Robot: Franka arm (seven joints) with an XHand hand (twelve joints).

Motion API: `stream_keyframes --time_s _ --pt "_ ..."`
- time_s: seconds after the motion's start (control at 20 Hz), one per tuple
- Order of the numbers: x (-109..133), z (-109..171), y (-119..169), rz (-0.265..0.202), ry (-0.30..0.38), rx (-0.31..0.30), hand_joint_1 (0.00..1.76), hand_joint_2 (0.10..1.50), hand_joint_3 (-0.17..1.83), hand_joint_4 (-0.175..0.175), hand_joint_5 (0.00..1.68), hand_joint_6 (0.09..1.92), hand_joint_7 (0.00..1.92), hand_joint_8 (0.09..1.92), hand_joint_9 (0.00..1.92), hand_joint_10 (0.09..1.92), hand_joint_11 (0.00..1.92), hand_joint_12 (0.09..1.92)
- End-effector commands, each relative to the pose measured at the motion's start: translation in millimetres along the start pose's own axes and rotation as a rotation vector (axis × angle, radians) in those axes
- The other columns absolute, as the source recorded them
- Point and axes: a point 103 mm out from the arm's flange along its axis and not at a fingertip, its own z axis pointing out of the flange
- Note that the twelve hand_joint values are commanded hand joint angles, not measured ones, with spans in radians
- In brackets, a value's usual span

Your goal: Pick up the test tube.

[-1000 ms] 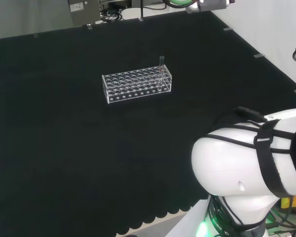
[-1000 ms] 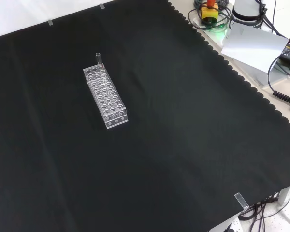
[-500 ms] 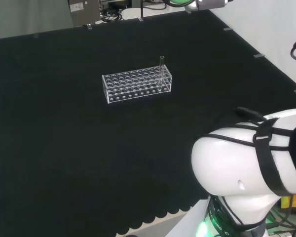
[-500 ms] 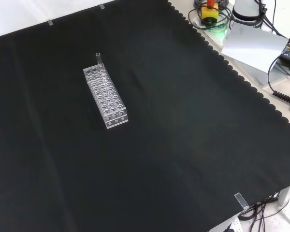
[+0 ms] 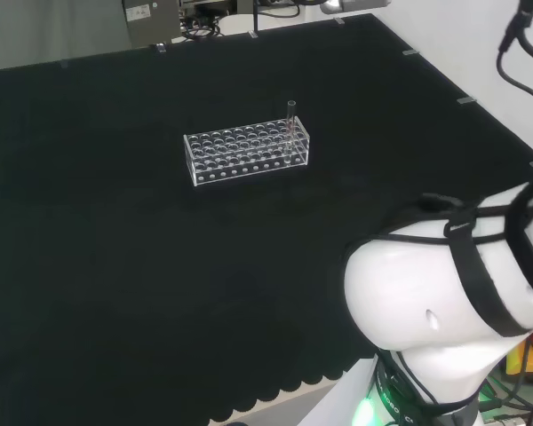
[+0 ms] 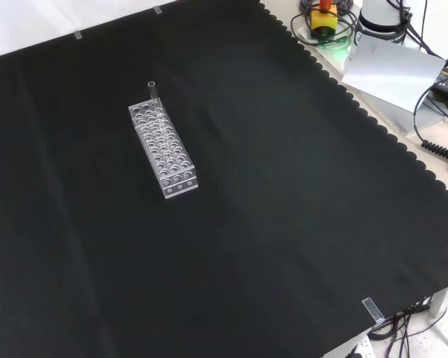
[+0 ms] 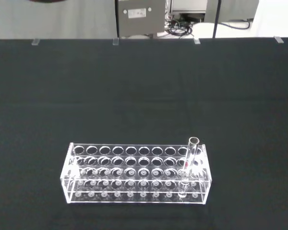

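Note:
A clear test tube (image 5: 291, 120) stands upright in an end hole of a clear plastic rack (image 5: 246, 153) on the black cloth, left of the arm's white links (image 5: 453, 311) in the head view. In the front view the tube (image 6: 152, 91) rises from the far end of the rack (image 6: 163, 149), in the upper left of the cloth. The wrist view faces the rack (image 7: 134, 175) from a distance, with the tube (image 7: 192, 158) at one end. The rack's other holes look empty.
Beyond the cloth's scalloped edge in the front view lie a yellow box with a red button (image 6: 323, 18), a white sheet (image 6: 392, 71) and cables (image 6: 440, 142). A grey cabinet (image 7: 140, 18) stands behind the bench.
In the head view the arm's white links have shifted a little and a cable at the upper right has swung further in. The rack and tube have not moved.

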Motion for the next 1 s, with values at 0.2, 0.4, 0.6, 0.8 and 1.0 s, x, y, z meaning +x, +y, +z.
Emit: stream_keyframes --time_s 0.2,0.4,0.6,0.8,1.0 --pt "-18 38 72 0.037 -0.015 0.086 0.66 0.78 0.39 -0.078 0.26 0.09 0.22 0.86 0.21 0.97 0.08 1.59" --pt "-24 67 91 0.044 -0.025 0.140 0.67 0.77 0.40 -0.083 0.29 0.09 0.29 0.87 0.26 0.95 0.11 1.58" --pt "-31 95 105 0.062 -0.022 0.200 0.68 0.77 0.41 -0.086 0.31 0.09 0.35 0.87 0.32 0.93 0.13 1.57" --pt "-37 117 118 0.070 -0.031 0.235 0.69 0.77 0.42 -0.090 0.34 0.09 0.38 0.87 0.35 0.92 0.14 1.56" --pt "-43 145 130 0.077 -0.041 0.280 0.69 0.77 0.42 -0.094 0.36 0.09 0.42 0.88 0.37 0.92 0.16 1.56"
